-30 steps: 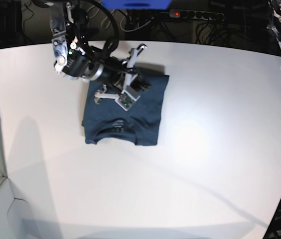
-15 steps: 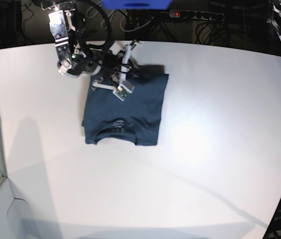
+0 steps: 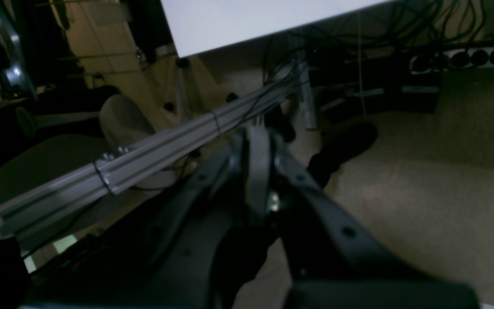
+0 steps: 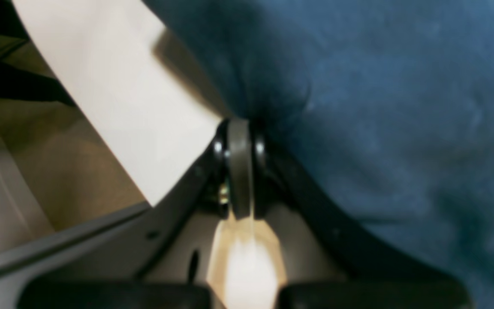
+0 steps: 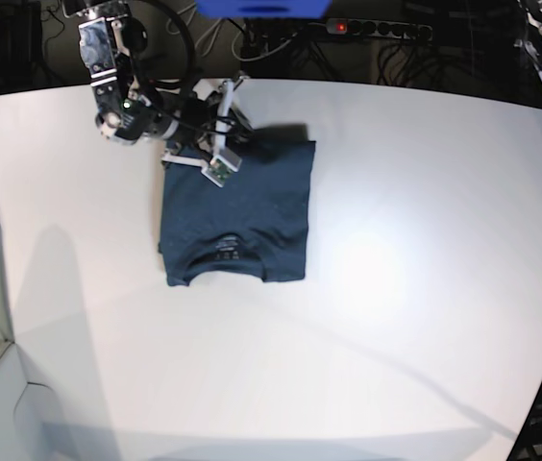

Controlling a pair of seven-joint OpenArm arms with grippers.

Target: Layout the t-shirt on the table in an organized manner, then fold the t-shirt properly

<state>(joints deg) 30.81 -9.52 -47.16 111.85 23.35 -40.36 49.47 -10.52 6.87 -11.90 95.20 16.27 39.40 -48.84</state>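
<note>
Right claw [image 4: 239, 128] is closed, holding nothing, tips right at the shirt's [image 5: 237, 206] far edge; over the last second you've pulled it back from above the cloth toward the table's [image 5: 425, 288] rear edge. Shirt sits as a neat rectangle, collar facing front, left-of-centre on the table, so the fold looks done and this is likely the retreat. Left claw [image 3: 257, 141] is closed too, parked off the table. Wide bare tabletop right and front; little room behind.

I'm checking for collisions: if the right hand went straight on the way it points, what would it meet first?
Probably the t-shirt: the shut right hand already sits at its edge, though depth is unclear.
</note>
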